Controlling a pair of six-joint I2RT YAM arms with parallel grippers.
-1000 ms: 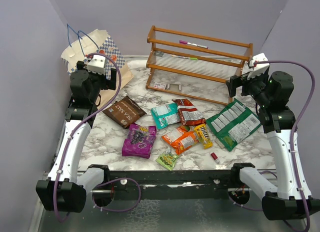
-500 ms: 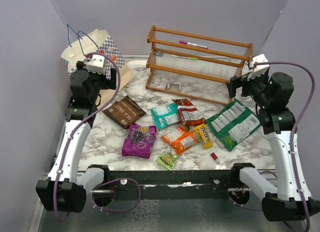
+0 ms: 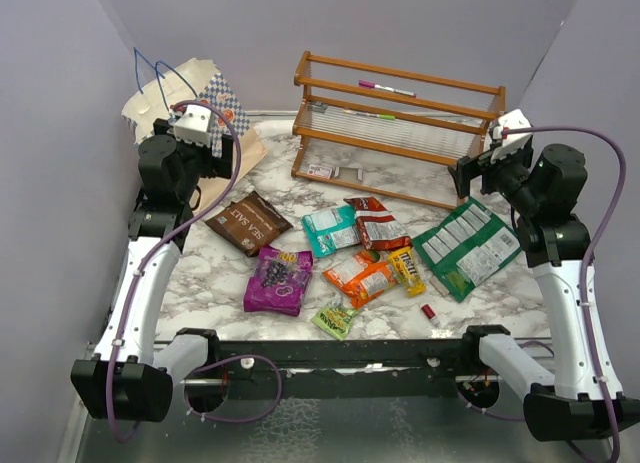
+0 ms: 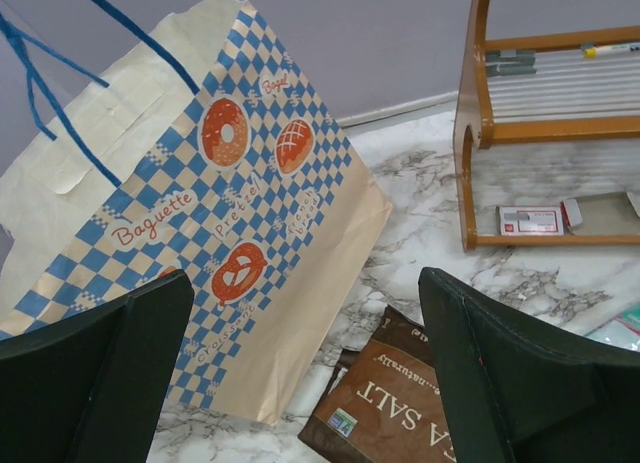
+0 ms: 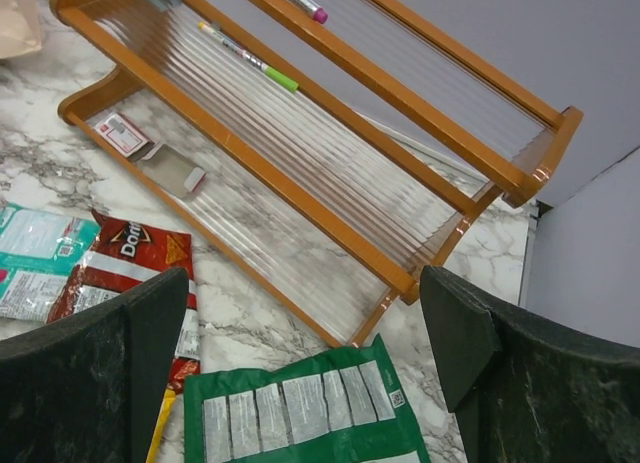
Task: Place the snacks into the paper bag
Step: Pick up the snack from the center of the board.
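The paper bag point(image 3: 190, 108), blue-and-white checked, lies tilted at the back left; the left wrist view point(image 4: 200, 233) shows it too. My left gripper point(image 3: 215, 158) hovers open and empty beside it, above the brown packet point(image 3: 245, 221), which also shows in the left wrist view point(image 4: 400, 403). The purple point(image 3: 280, 280), teal point(image 3: 330, 229), red point(image 3: 377, 223), orange point(image 3: 360, 277), yellow point(image 3: 406, 270) and light-green point(image 3: 335, 317) packets lie mid-table. My right gripper point(image 3: 470, 173) is open and empty above the large green multipack point(image 3: 468, 247), seen in the right wrist view point(image 5: 300, 413).
A wooden rack point(image 3: 395, 123) stands at the back with a pink-capped pen point(image 3: 385, 87) on top. A tiny red cylinder point(image 3: 428, 311) lies near the front edge. Purple walls close the left, back and right sides.
Both arms shifted only slightly. The packets and the bag have not moved.
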